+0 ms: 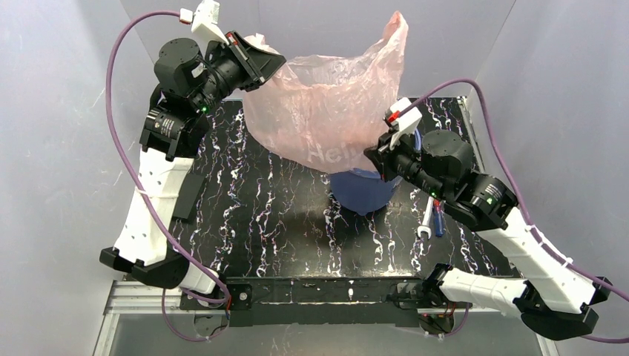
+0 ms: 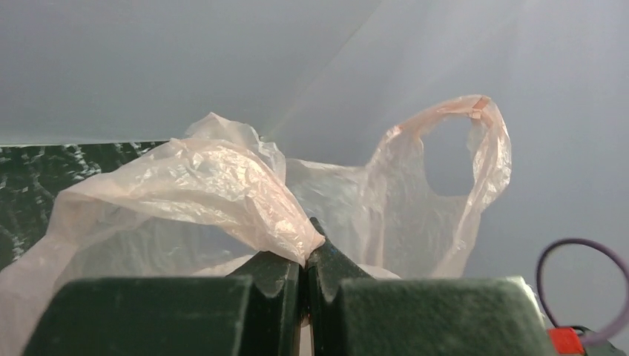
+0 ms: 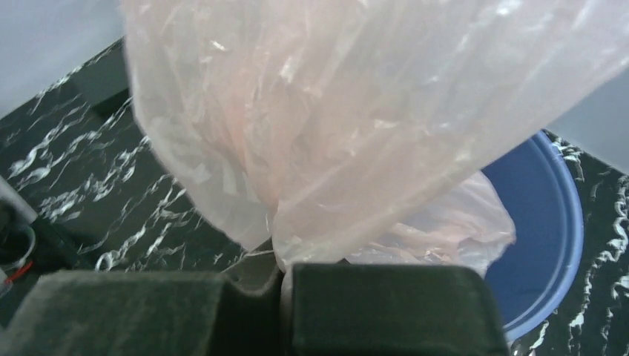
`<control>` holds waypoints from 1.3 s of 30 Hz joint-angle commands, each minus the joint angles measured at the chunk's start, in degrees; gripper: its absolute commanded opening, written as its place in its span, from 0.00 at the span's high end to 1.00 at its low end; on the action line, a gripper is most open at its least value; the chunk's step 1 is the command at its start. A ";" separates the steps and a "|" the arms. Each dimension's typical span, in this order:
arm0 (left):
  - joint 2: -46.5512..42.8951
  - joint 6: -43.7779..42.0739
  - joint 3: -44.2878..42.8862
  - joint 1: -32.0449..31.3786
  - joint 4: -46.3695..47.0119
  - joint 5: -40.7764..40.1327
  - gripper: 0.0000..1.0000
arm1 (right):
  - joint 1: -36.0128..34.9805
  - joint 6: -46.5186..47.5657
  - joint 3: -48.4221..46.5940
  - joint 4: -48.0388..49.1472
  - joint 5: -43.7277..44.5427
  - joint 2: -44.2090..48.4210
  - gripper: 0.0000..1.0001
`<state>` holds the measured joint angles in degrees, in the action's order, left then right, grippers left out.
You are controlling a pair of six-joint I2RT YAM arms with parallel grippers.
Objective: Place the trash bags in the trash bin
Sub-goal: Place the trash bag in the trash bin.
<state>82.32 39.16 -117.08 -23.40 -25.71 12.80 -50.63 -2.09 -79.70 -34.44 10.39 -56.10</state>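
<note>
Pinching trash bag tight in left gripper and right gripper, suspending it over trash bin; seemingly dipping only a bottom fold inside, leaving most outside.

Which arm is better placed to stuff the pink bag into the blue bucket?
Right. The right gripper, shut on the pink bag, sits beside the blue bucket; the left gripper pinches the bag well aside.

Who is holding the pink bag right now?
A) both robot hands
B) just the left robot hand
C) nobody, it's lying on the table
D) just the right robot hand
A: the left gripper and the right gripper are each shut on a fold of the pink bag, holding it up over the blue bin.
</note>
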 commanded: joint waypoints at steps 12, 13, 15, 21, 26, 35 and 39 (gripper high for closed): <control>6.84 13.15 -3.98 0.08 24.21 23.56 1.00 | 0.01 6.45 -5.25 18.01 28.27 1.57 0.99; 7.55 13.78 -4.79 -0.06 24.82 24.37 1.00 | 0.01 6.80 -5.53 18.42 29.34 2.25 0.99; 8.80 13.93 -6.60 -0.80 25.09 25.32 1.00 | 0.01 7.72 -6.36 18.51 31.50 3.91 0.99; 12.23 13.13 -11.01 -4.67 25.03 25.57 1.00 | 0.00 11.91 -9.14 17.21 37.72 7.01 0.99; 15.51 11.00 -13.14 -7.46 23.72 25.48 1.00 | -0.04 14.80 -10.79 15.12 38.87 5.99 0.99; 11.54 -0.47 -9.19 -6.23 13.33 18.05 1.00 | 0.01 11.76 -9.06 15.01 31.71 0.21 0.99; 5.32 -3.28 -2.73 -4.10 11.61 14.09 1.00 | 0.01 7.58 -7.22 13.94 26.80 -1.96 0.99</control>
<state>95.37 41.21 -123.81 -29.43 -11.09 31.22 -50.63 9.65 -88.20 -20.29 42.63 -56.45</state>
